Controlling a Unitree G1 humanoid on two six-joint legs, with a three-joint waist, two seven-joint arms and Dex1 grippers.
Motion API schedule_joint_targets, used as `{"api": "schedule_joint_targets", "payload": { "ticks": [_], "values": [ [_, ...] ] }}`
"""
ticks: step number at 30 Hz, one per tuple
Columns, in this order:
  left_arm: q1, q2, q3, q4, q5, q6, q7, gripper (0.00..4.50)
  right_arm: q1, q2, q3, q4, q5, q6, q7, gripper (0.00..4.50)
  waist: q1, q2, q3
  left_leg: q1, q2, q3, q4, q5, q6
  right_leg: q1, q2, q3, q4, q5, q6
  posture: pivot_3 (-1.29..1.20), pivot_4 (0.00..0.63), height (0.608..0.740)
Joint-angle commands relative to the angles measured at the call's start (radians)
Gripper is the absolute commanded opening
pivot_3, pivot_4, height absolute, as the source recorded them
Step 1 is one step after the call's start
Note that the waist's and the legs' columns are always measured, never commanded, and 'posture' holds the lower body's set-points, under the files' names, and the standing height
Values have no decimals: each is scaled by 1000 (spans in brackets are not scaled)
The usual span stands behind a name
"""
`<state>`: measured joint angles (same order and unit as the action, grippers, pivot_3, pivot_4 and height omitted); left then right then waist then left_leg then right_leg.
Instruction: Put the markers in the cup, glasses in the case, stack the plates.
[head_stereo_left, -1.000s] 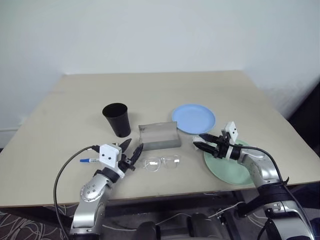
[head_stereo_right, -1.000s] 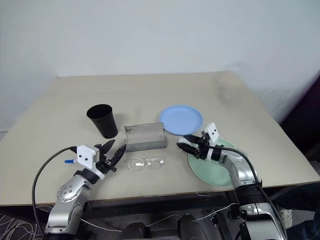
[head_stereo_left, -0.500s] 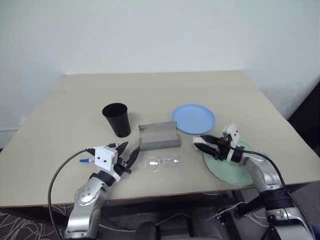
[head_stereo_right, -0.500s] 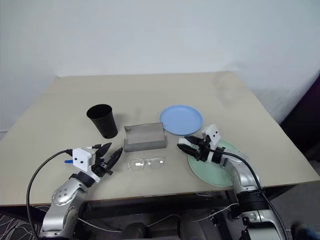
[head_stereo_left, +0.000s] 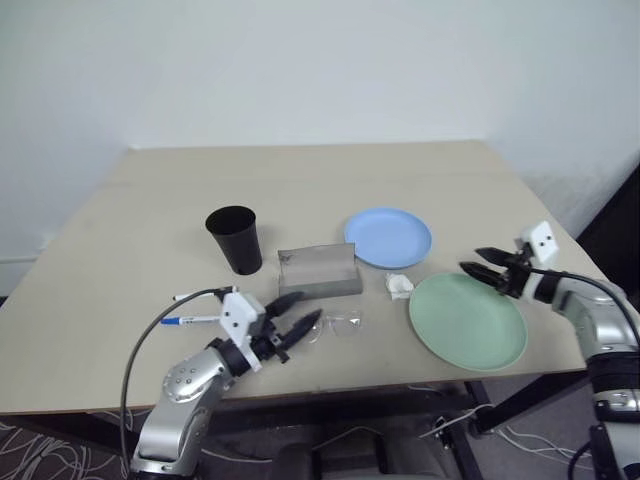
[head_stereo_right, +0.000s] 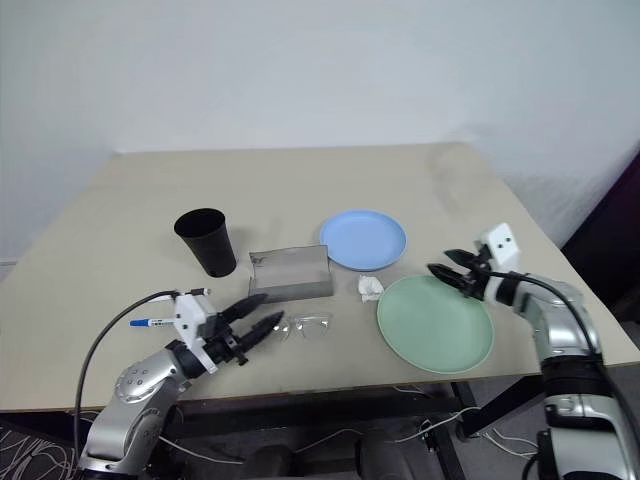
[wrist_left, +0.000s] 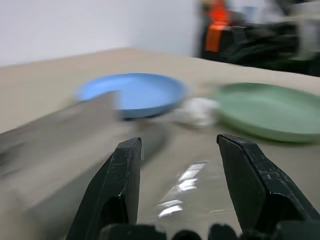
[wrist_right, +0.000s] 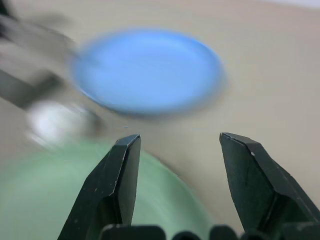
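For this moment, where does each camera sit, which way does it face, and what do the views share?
Left eye and right eye views: on the head, looking down over the table; left gripper and right gripper show, both open.
Left wrist view: along its fingers at the glasses, with both plates beyond.
Right wrist view: along its fingers over the green plate.
Shared: blue plate, green plate, white lump.

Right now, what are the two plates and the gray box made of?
The blue plate and the green plate look like matte plastic: flat even colour, thin raised rims, no bright glints. The gray box looks like matte cloth or a leather-like covering; the pictures cannot settle which.
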<state>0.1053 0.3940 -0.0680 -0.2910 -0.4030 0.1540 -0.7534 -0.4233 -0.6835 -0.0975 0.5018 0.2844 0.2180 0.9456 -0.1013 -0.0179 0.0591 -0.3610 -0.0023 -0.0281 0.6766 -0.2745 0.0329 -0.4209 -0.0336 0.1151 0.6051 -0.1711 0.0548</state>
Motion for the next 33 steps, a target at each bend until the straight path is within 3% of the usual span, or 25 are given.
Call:
{"api": "schedule_joint_targets", "payload": {
  "ticks": [1, 20, 23, 29, 33],
  "values": [
    [-56, -5, -30, -57, -25, 24, -19, 2491, -39, -39, -5, 86, -32, -36, 35, 2736, -4, 0, 0, 0, 0, 1, 0, 0, 0, 0, 0, 1, 0, 0, 0, 0, 0, 737],
    [-90, -23, -86, -40, -3, 40, -47, 2491, -82, -38, 6, 288, -70, 32, 118, 2736, -9, 0, 0, 2, 1, 13, 6, 0, 1, 1, 1, 11, 0, 0, 0, 0, 0, 737],
    [-91, -23, -84, -36, -1, 39, -48, 2521, -87, -32, 0, 291, -62, 41, 131, 2161, -9, 0, 0, 2, 1, 13, 6, 1, 1, 1, 1, 11, 0, 0, 0, 0, 0, 737],
    [-89, -22, -80, -29, -2, 37, -49, 2521, -86, -25, -10, 276, -50, 65, 161, 155, -9, 0, 0, 2, 1, 13, 6, 1, 1, 1, 1, 12, 0, 0, 0, 0, 0, 737],
    [-89, -20, -78, -25, -4, 38, -51, 2521, -89, -21, -27, 263, -27, 84, 183, 25, -9, -1, 0, 3, 1, 14, 6, 1, 1, 1, 1, 12, 0, 0, 0, 0, 0, 737]
  ]
}}
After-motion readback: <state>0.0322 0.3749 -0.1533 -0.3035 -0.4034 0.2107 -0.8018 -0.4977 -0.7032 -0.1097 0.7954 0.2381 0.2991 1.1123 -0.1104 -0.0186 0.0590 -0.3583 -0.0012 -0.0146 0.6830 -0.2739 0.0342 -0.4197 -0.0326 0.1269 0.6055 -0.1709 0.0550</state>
